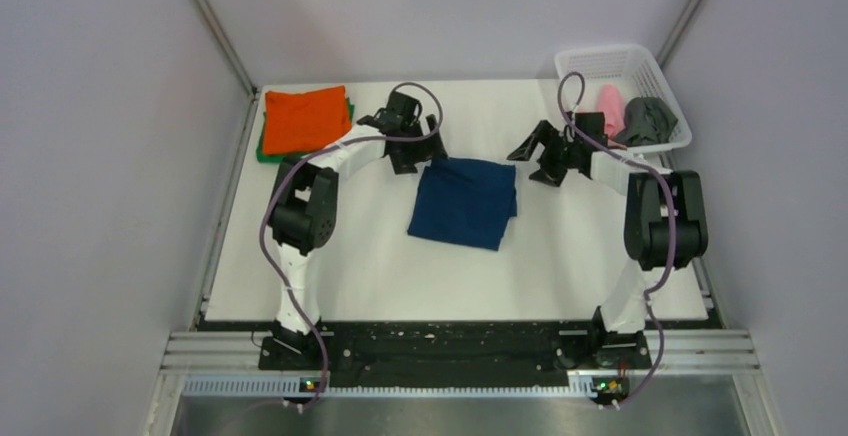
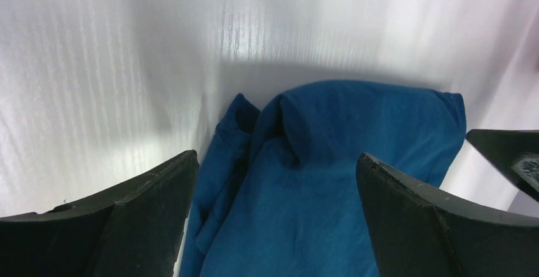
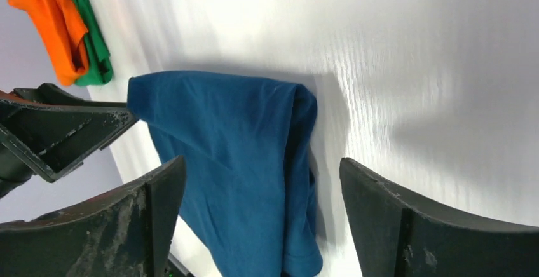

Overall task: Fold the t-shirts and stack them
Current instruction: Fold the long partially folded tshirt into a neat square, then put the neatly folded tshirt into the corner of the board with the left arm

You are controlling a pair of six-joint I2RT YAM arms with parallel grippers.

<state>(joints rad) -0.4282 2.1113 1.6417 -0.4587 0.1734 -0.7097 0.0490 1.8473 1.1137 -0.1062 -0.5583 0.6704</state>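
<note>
Navy t-shirt: where does it lie, and which arm is closer to it? (first speaker)

Middle of the table, folded to a near-square packet turned slightly askew; its longer side runs roughly near to far; the left gripper hangs at its far-left corner, the right gripper just beside its far-right corner, a little apart; left is the closer. (second speaker)

Is either one holding cloth? (first speaker)

No; both sets of jaws stand wide apart, with nothing between them but the view of the shirt below. (second speaker)

And the stack? (first speaker)

Far left: an orange shirt on a green one; so the packet most likely has to travel left and far, which suits the left arm; pink and grey shirts wait in the basket at far right. (second speaker)

How does the packet look? (first speaker)

Plain blue face up, no print showing; the fold edges are rounded and puffy, and the layers on its left side sit uneven; I judge it could slump open if pinched by one corner only. (second speaker)
</note>
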